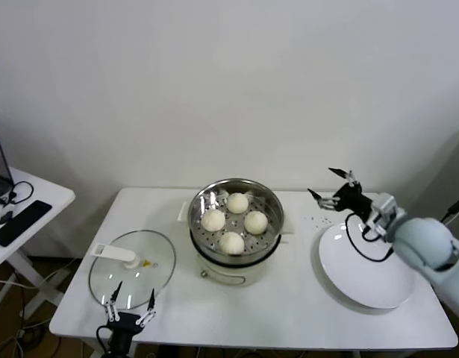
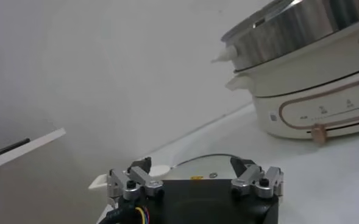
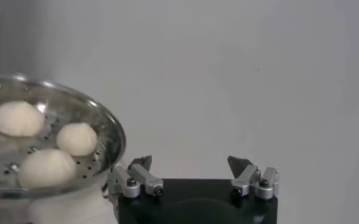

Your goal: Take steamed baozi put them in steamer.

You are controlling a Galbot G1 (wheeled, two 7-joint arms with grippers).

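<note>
Head view, centre of the frame: the steamer [image 1: 236, 216] stands upright on the table [image 1: 304, 298], its round mouth facing up, with no long axis to speak of. All four steamed baozi [image 1: 231, 243] sit inside on the perforated floor, domes up, set in a diamond and just beside one another. My right end effector [image 1: 333, 189] hangs at right of centre, above the far edge of the white plate [image 1: 363, 276], fingers spread wide apart, holding and touching nothing. My left end effector [image 1: 130, 304] is at the lower left, fingers also apart and empty, over the near rim of the glass lid [image 1: 132, 268] lying flat on the table.
</note>
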